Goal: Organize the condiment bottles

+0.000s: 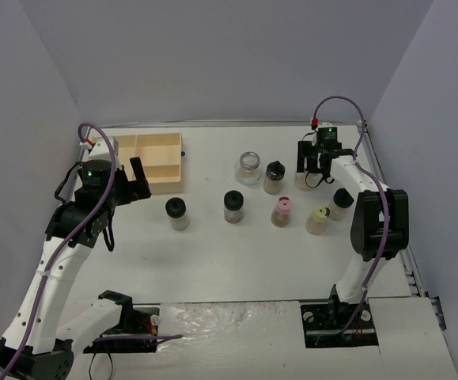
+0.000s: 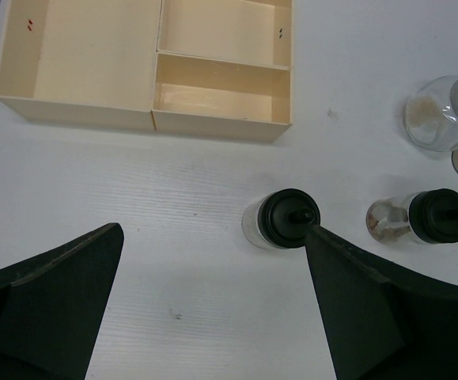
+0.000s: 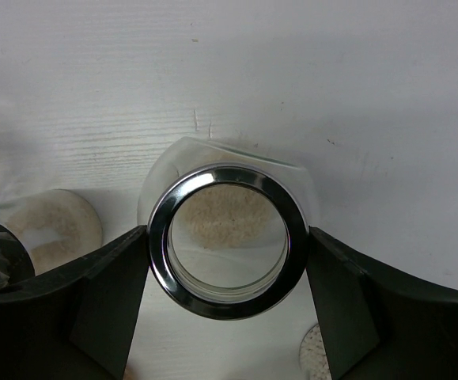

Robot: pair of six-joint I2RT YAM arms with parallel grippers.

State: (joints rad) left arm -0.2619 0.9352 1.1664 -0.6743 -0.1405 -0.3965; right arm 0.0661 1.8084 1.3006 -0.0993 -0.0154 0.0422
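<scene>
The white table [image 1: 236,261] is carrying everything, with the light wooden compartment tray [image 1: 151,162] sitting at its far left. The left gripper [image 2: 213,237] is hovering just in front of that tray with its fingers spread wide, holding nothing. The nearest black-capped jar [image 2: 284,219] is standing upright below it, within the fingers' span but close to the one on the right of the wrist view, and the top view is showing it apart from the gripper. The right gripper [image 3: 227,241] is hanging over the far right of the table, its two fingers pressing against opposite sides of the silver-rimmed jar [image 3: 229,210], which is standing upright squarely between them. Other jars are standing across the middle: a clear-topped jar [image 1: 248,168] to the left of that gripper, and a pink-capped jar [image 1: 281,211] and a yellow-green-capped jar [image 1: 317,219] nearer the arm bases.
</scene>
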